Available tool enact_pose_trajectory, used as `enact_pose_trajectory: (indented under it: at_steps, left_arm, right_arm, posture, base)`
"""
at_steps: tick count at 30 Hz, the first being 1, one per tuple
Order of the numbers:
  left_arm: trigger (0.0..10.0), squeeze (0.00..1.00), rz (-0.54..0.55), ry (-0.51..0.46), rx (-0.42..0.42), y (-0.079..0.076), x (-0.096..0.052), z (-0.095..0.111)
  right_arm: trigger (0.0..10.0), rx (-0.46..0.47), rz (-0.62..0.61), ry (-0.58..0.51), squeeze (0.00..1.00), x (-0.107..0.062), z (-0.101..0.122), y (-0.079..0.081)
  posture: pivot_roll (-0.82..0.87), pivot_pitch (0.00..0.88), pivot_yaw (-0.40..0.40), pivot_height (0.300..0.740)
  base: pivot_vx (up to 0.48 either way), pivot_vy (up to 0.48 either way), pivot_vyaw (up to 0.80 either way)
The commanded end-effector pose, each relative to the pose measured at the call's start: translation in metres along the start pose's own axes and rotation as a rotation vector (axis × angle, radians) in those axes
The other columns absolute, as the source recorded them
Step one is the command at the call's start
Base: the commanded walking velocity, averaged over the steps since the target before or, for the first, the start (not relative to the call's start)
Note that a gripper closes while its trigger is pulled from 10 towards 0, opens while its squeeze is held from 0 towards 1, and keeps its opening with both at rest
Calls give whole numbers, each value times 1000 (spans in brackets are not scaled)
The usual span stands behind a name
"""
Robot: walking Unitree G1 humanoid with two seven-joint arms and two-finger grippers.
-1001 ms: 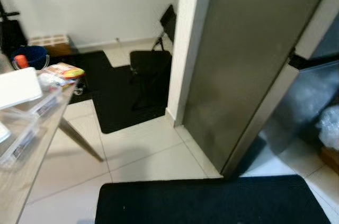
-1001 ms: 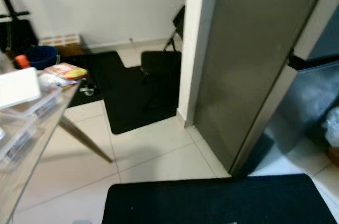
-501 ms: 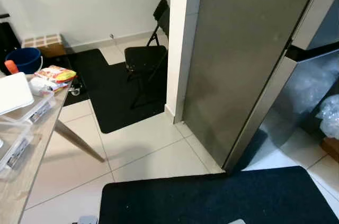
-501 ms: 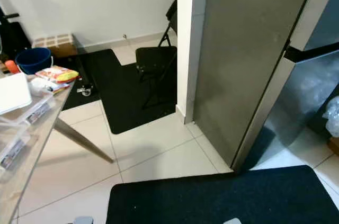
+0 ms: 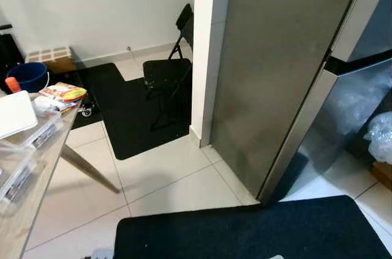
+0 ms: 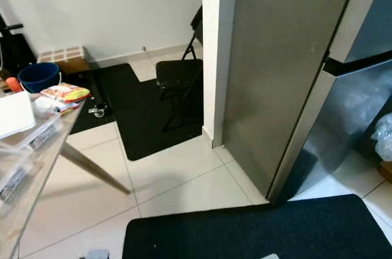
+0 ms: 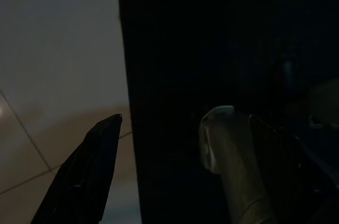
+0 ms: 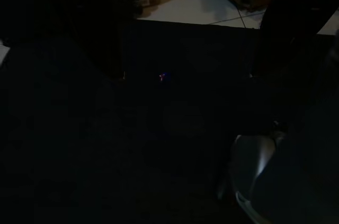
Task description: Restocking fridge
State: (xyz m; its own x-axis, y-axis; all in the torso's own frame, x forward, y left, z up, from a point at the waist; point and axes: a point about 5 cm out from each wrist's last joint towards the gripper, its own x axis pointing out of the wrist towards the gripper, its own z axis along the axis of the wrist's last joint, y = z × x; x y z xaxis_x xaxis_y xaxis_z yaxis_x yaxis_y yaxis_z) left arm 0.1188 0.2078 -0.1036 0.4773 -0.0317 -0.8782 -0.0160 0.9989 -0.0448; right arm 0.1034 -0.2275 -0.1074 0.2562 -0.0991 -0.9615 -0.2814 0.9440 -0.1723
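Both arms were moving over the black mat (image 5: 245,234); whether the left gripper (image 7: 159,144) or right gripper (image 8: 185,75) was clenched, I could not tell. Ahead rose the fridge (image 5: 275,75). Clear boxes (image 5: 24,149) of unreadable contents sat on the table (image 5: 18,222) leftward.

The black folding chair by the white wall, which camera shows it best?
The left eye view shows the black folding chair best: seat, backrest and legs stand slightly clearer of the white pillar. The right eye view shows the same chair, partly behind the pillar's edge. Both wrist views are dark, aimed at floor and black mat; no chair can be made out.
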Motion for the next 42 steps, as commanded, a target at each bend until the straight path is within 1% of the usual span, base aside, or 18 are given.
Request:
enact_pose_trajectory:
  at_steps: [1, 15, 16, 17, 21, 29, 42]
  left_arm:
    - [10000, 0, 2, 31, -5, 1, -2, -10]
    - [10000, 0, -2, 32, -3, 0, -2, -10]
    - [10000, 0, -3, 32, -3, 0, -2, -10]
    - [10000, 0, -3, 32, -3, 0, -2, -10]
    - [10000, 0, -4, 33, 0, 0, -2, -10]
    - [10000, 0, -6, 31, 1, 0, -2, -10]
    - [10000, 0, -8, 32, 3, -1, -2, -10]
  right_arm:
    - [10000, 5, 5, -33, 0, 0, 10, 2]
    - [10000, 22, 8, -34, 0, 1, 11, 4]
    - [10000, 13, 7, -30, 0, 1, 10, 4]
    - [10000, 30, 10, -29, 0, 1, 10, 4]
    - [10000, 19, 6, -24, 0, 1, 9, 4]
    - [10000, 29, -1, -28, 0, 1, 9, 3]
    - [10000, 39, -5, -38, 0, 1, 11, 2]
  posture:
    - [-33, 0, 5, 740]
    - [-32, 0, 8, 740]
    - [-33, 0, 10, 740]
    - [-33, 0, 10, 740]
    - [-34, 0, 11, 740]
    - [-35, 0, 10, 740]
    - [-36, 0, 9, 740]
  base:
    - [307, 0, 0]
    - [310, 0, 0]
    - [304, 0, 0]
    - [307, 0, -769]
    - [305, 0, -788]
    - [302, 0, -788]
    - [301, 0, 0]
